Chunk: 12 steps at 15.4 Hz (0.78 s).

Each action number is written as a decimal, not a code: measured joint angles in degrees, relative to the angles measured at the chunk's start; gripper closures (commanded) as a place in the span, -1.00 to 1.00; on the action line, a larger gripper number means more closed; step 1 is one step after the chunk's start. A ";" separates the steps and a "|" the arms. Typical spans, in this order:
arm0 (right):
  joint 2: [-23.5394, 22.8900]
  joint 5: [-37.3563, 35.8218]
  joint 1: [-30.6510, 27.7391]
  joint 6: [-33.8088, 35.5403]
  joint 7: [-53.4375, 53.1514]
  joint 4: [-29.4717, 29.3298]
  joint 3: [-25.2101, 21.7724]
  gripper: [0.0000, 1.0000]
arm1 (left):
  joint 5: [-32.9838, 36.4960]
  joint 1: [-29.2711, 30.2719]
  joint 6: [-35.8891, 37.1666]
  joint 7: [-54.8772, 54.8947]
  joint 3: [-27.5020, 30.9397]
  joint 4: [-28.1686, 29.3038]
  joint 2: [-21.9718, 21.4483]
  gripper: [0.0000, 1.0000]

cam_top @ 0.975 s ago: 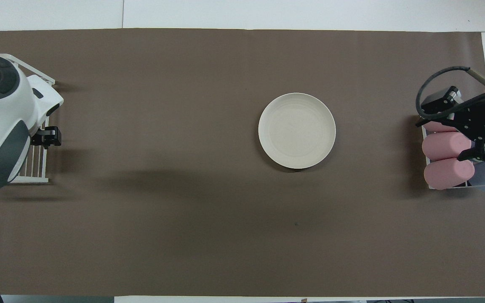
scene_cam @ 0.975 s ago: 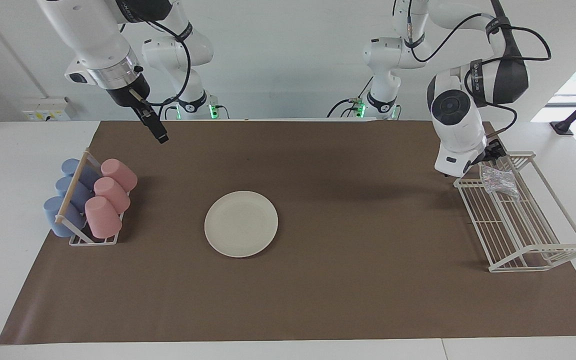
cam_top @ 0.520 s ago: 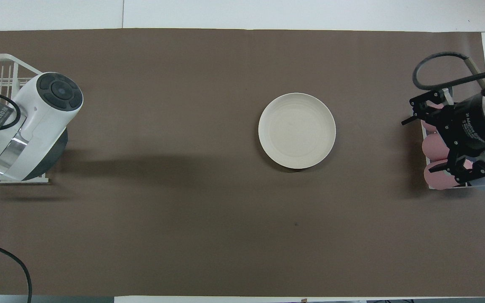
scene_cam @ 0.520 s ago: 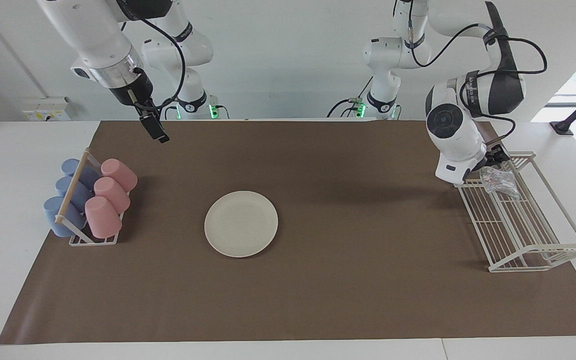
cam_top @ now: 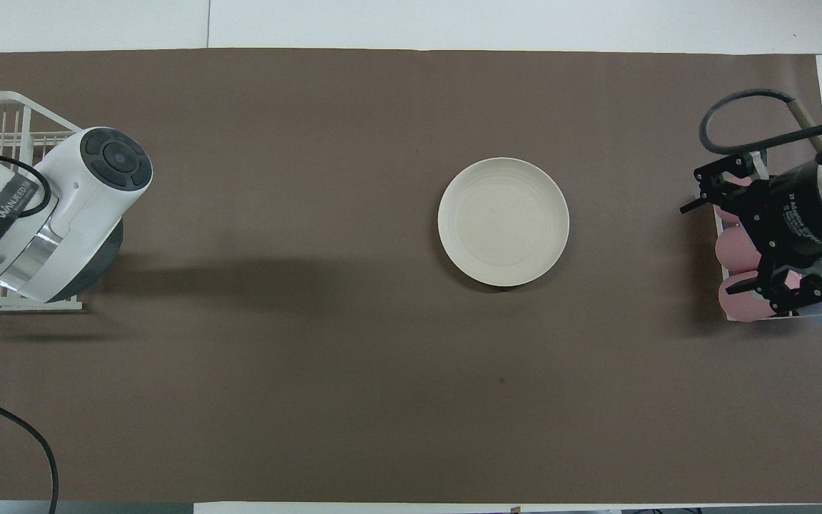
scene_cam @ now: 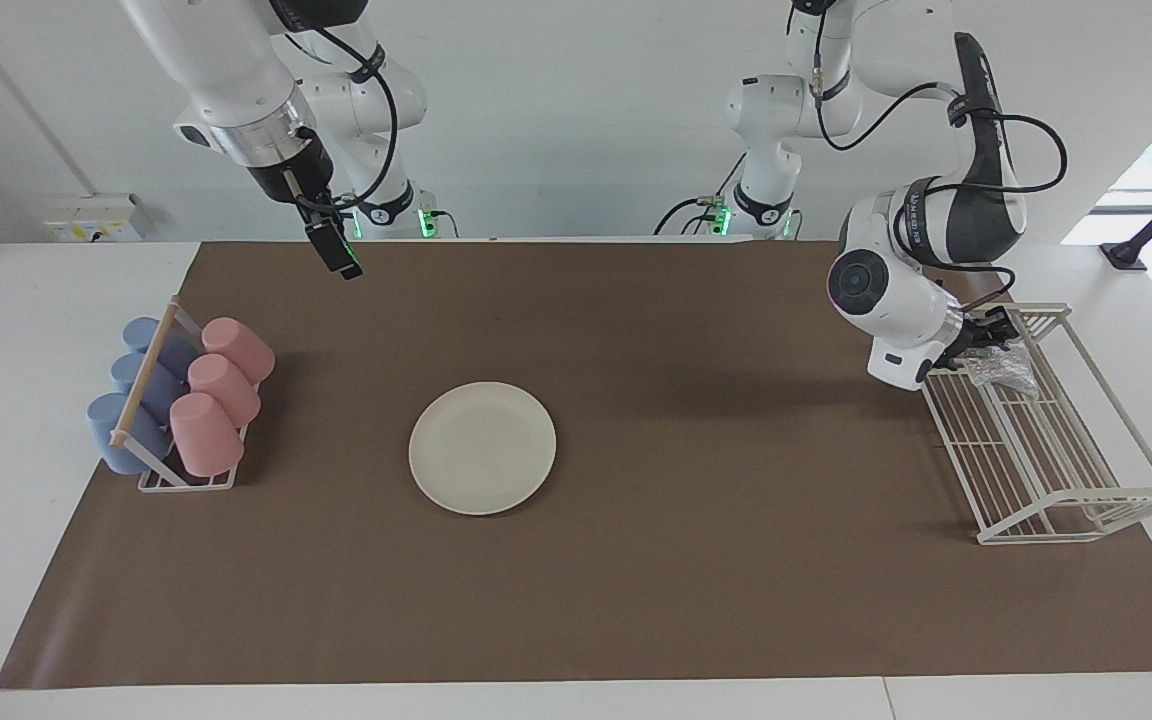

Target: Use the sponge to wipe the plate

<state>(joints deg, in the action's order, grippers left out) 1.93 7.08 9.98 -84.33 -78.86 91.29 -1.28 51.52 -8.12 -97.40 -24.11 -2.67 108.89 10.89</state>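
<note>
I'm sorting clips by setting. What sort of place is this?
Probably a robotics lab staged as a dishwashing station: two robot arms stand at a table covered with brown paper, with a plate, a rack of cups and a white wire dish rack.

Left gripper sits at the sponge in the white rack; plate lies mid-mat.

Robotics lab: two arms at a paper-covered table.
</note>
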 measured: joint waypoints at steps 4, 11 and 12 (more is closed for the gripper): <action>0.71 0.00 0.07 0.00 -0.58 0.96 -0.09 -1.00 | 0.03 0.00 -0.04 -0.03 -0.01 -0.77 0.00 1.00; 1.07 0.14 0.31 -3.62 -1.72 1.84 0.04 -1.00 | -3.88 0.00 0.30 -0.09 -0.07 -5.51 0.07 1.00; 1.07 0.26 0.73 -3.72 -2.68 1.86 0.08 -1.00 | -7.08 0.00 1.12 -0.09 -0.06 -7.86 0.05 1.00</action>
<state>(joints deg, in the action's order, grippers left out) 3.00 7.34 10.72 -88.06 -81.54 93.15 -1.20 44.44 -8.12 -96.29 -24.20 -2.73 101.02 10.95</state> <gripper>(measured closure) 0.000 0.960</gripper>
